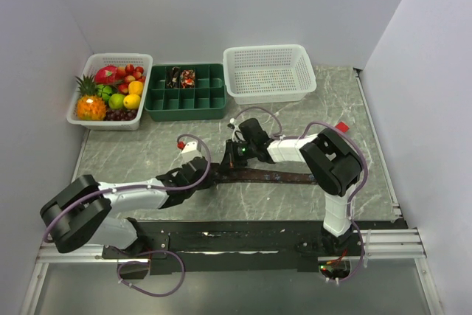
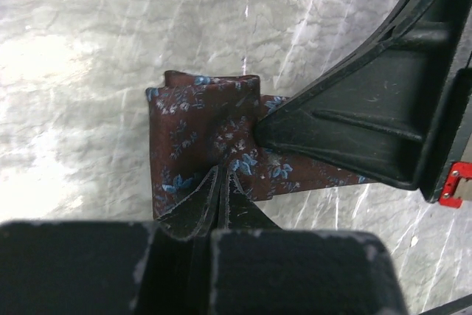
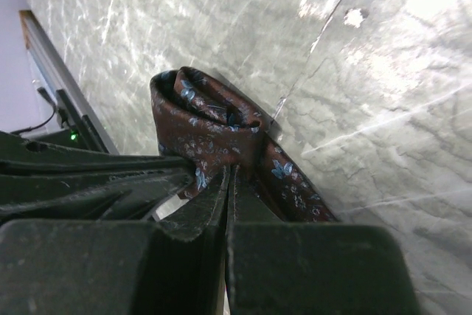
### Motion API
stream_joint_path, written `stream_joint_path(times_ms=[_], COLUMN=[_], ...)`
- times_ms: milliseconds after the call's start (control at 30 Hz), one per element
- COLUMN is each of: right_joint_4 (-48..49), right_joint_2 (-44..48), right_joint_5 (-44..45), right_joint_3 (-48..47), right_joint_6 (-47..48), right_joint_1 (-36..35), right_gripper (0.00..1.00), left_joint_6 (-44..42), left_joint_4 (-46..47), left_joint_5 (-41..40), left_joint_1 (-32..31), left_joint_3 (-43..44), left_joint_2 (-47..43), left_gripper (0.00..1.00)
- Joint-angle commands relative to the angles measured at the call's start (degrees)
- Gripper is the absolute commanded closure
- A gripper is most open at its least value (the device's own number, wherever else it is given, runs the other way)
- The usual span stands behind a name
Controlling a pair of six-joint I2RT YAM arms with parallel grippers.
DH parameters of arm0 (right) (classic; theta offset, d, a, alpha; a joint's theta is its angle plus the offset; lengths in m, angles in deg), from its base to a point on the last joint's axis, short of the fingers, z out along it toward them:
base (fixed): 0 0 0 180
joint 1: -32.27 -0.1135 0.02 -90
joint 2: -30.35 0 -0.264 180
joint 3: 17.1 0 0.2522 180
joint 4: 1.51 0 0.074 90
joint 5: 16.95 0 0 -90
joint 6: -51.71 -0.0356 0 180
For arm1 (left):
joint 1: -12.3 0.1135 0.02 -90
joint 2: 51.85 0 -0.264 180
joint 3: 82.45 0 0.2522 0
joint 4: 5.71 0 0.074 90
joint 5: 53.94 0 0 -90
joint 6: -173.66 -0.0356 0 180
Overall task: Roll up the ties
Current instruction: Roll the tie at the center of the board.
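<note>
The tie (image 3: 214,127) is soft, light and probably slippery; its loose coil may unwind. Left jaws and right jaws both pinch the coiled end.

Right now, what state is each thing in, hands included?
tie: one end rolled up, rest lying flat on the table
left hand: shut on the tie at the roll
right hand: shut on the tie at the roll
green tray: a dark bundle and a red-and-white one in its back row
white basket: upright, nothing showing inside
fruit basket: heaped with fruit
</note>
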Motion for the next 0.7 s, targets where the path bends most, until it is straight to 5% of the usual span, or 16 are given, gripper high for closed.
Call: stream_joint_path(times_ms=[0,233,433,667], right_joint_4=[-4.95,-15.06,-18.16,-19.65], right_joint_2=[-0.88,-2.02,-2.72,-2.55], right_joint_5=[6.18,15.41,18.94,20.79], right_joint_3=[-3.23,-7.01,-9.21,-9.73], right_joint_6=[2.44,6.39,7.36,7.89], right_joint_1=[-1.27,-4.26,-6.1,-6.54], right_gripper=[1.0,1.0,1.0,1.0], left_joint_6=[1.31,0.44,0.17,1.92], left_joint_4=[-1.3,-7.02,-11.59,-10.9], left_joint_5=[1.61,-1.46,0.81,10.11], left_joint_1=[0.0,0.35,5.09,12.21], left_joint_3=[1.18,3.9,3.48,-1.53], left_joint_2=[3.05,-4.84,-11.09,-13.39], left_gripper=[0.99,0.87,0.49,0.41])
